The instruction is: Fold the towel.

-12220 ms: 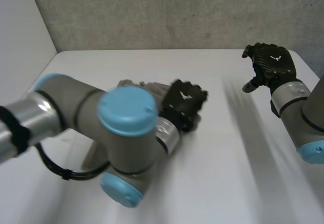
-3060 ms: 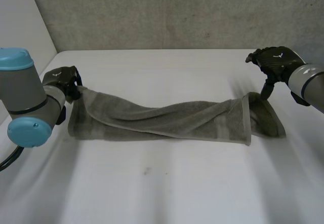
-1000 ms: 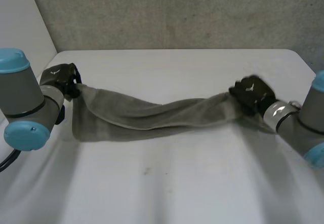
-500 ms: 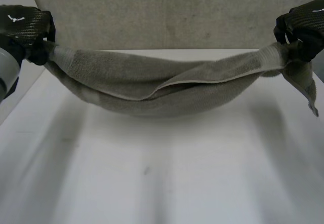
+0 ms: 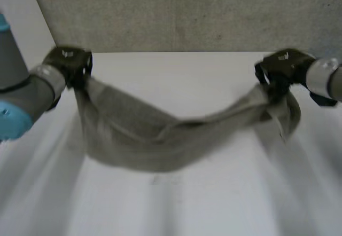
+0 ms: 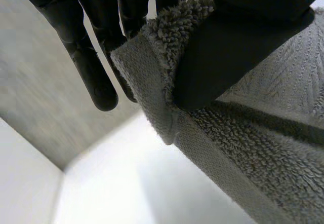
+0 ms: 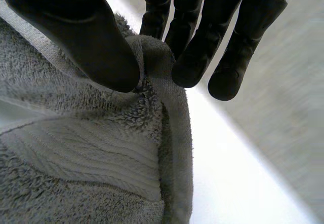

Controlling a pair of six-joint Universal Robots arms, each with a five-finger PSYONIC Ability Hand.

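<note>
A grey-green towel (image 5: 144, 140) hangs in a sagging band between my two hands above the white table (image 5: 214, 204). My left hand (image 5: 68, 64) pinches its left end; in the left wrist view the thumb (image 6: 238, 46) presses the towel's hemmed corner (image 6: 152, 77) against the fingers (image 6: 91, 67). My right hand (image 5: 282, 68) pinches the right end, with a loose flap hanging below it. In the right wrist view the thumb (image 7: 91, 46) clamps the towel edge (image 7: 162, 112) against the fingers (image 7: 197, 57). The towel's middle droops lowest, near the table.
A grey wall (image 5: 181, 12) runs along the table's far edge. A white side wall (image 5: 21, 28) stands at the left. Bare table lies in front of and beneath the hanging towel.
Both hands have lowered from their raised position half a second ago and come slightly inward. The towel sags deeper, its middle dropping toward the table. Both grips hold.
</note>
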